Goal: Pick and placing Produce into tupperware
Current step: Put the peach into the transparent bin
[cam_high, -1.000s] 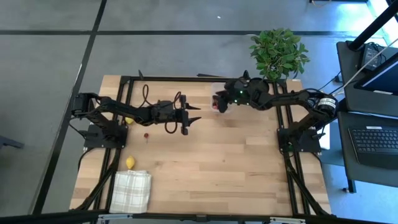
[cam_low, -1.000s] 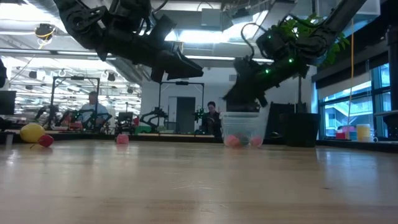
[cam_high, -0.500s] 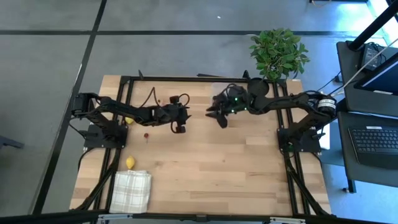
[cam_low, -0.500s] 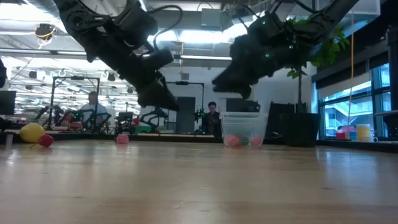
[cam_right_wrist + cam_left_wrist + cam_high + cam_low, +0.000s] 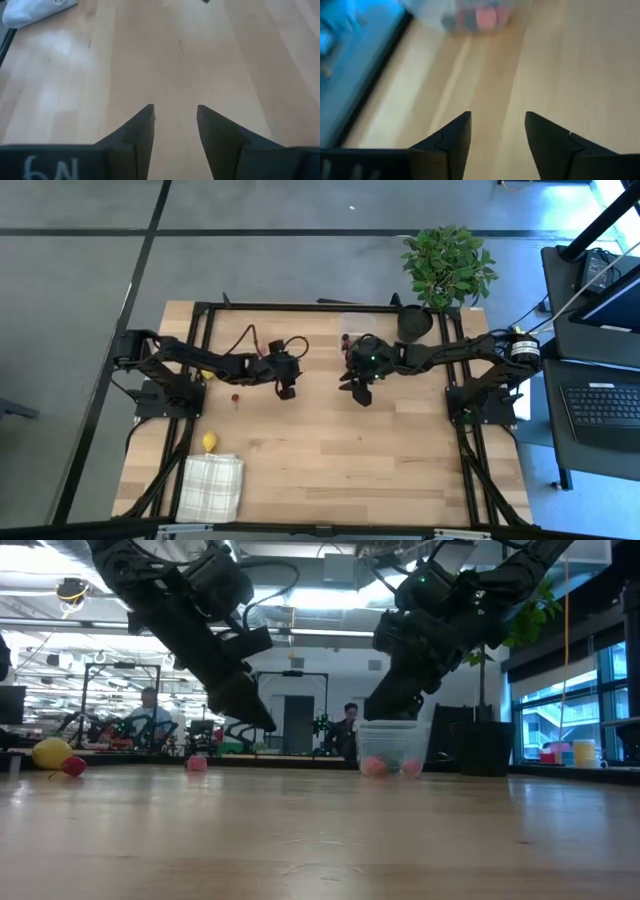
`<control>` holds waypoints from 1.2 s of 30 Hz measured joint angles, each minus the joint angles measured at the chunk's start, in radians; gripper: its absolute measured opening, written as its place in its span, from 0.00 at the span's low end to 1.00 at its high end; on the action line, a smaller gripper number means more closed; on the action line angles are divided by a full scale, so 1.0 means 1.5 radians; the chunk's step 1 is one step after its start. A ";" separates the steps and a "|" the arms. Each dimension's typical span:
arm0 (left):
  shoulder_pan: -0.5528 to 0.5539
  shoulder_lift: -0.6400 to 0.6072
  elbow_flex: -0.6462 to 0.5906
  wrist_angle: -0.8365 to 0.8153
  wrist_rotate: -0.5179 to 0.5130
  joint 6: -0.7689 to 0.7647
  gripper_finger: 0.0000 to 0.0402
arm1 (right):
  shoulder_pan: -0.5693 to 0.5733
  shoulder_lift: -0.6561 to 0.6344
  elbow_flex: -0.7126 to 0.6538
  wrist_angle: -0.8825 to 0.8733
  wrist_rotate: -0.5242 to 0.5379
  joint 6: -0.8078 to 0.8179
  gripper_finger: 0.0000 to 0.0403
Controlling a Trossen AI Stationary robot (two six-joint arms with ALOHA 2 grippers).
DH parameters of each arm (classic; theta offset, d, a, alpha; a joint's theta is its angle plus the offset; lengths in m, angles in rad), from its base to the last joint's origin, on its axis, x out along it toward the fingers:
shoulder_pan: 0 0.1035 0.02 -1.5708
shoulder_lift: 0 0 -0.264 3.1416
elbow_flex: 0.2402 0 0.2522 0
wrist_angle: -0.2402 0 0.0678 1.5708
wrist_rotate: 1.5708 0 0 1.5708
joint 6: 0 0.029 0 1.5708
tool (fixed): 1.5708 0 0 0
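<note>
Wooden table: tupperware near the far edge already holds a few pink and dark pieces. Lemon by the cloth and a red berry remain out. Left gripper and right gripper both hover mid-table, fingers parted, empty.

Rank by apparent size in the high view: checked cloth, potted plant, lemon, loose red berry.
1. Potted plant, largest, though it stands taller, so nearer the camera.
2. Checked cloth.
3. Lemon.
4. Loose red berry, smallest.

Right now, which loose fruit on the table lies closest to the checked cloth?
The yellow lemon, just beyond the cloth's corner; the small red berry sits farther off, near the left arm.
</note>
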 joint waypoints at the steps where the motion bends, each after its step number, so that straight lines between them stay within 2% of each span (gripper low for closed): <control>1: 0.004 -0.002 0.013 -0.038 0.012 -0.024 0.44 | 0.000 0.000 0.000 0.001 0.001 -0.003 0.38; 3: 0.013 -0.010 0.036 -0.123 0.030 -0.058 0.44 | -0.001 0.000 0.000 0.006 0.013 -0.005 0.38; 9: 0.034 -0.010 0.116 -0.272 0.032 -0.093 0.44 | -0.001 0.000 0.000 -0.005 0.070 -0.008 0.38; 13: 0.075 -0.010 0.176 -0.418 0.053 -0.153 0.44 | -0.001 0.000 0.000 -0.008 0.072 -0.012 0.38; 16: 0.126 -0.010 0.200 -0.488 0.084 -0.179 0.44 | -0.001 0.000 0.000 -0.008 0.072 -0.026 0.38; 27: 0.334 -0.010 0.204 -0.519 0.215 -0.238 0.45 | -0.003 0.000 0.000 -0.006 0.087 -0.028 0.38; 31: 0.371 -0.009 0.204 -0.520 0.229 -0.240 0.45 | -0.003 0.000 0.000 -0.005 0.087 -0.028 0.38; 36: 0.377 -0.009 0.204 -0.521 0.241 -0.240 0.45 | -0.003 0.000 0.000 0.006 0.087 -0.028 0.38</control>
